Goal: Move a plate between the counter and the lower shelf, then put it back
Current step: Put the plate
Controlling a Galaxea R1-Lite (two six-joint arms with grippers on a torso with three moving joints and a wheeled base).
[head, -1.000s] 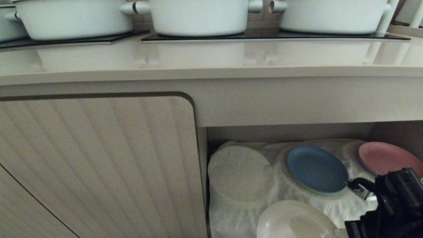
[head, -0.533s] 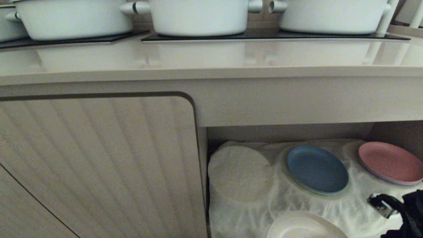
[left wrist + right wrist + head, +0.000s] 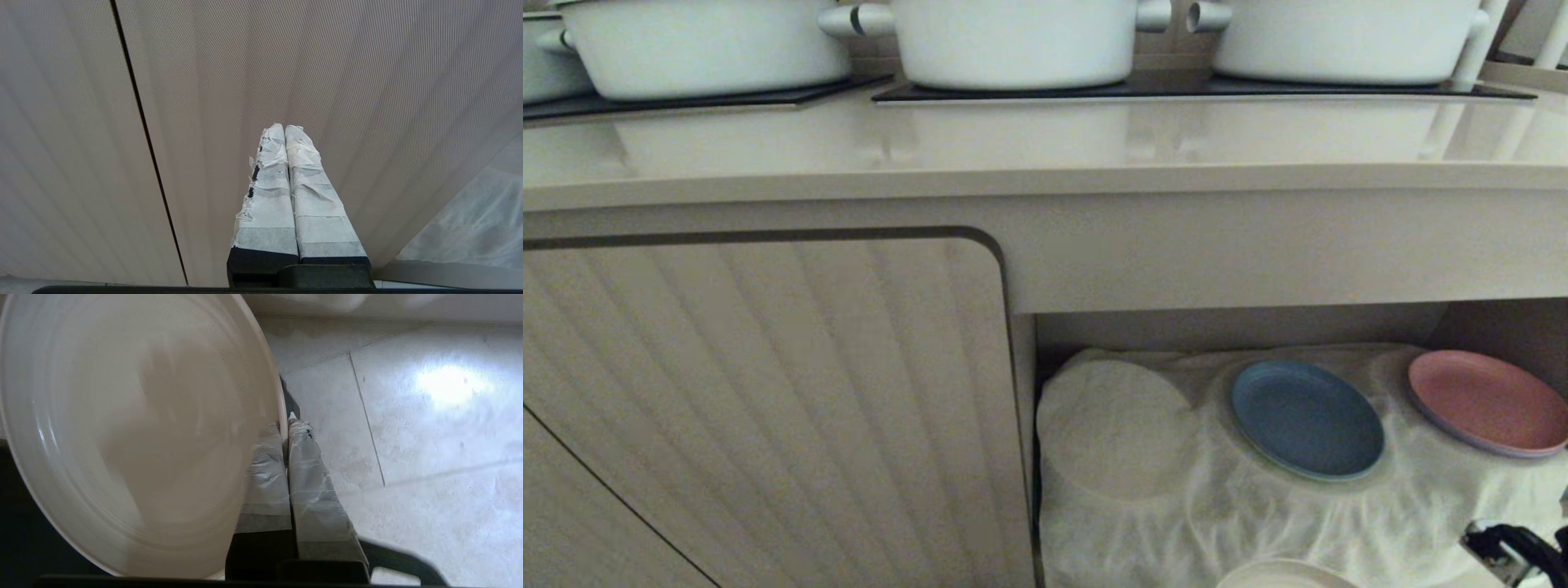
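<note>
Right gripper (image 3: 286, 424) clamped on the rim of the plate (image 3: 135, 433) — held over pale floor tiles (image 3: 408, 428), just in front of the lower shelf (image 3: 1258, 506). Blue plate (image 3: 1307, 419) and pink plate (image 3: 1486, 402) lie on its cloth. Left gripper (image 3: 284, 130) closed, empty, near the ribbed cabinet door (image 3: 327, 81).

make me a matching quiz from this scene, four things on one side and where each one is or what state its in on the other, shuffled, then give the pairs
Things:
1. plate
2. blue plate
3. pink plate
4. left gripper

Places or states:
A. far right on the cloth of the lower shelf
B. shut on nothing, facing the ribbed cabinet door
C. pinched at its rim by the right gripper, over the tiled floor
D. on the shelf cloth, left of the pink one

Pairs: 1-C, 2-D, 3-A, 4-B
</note>
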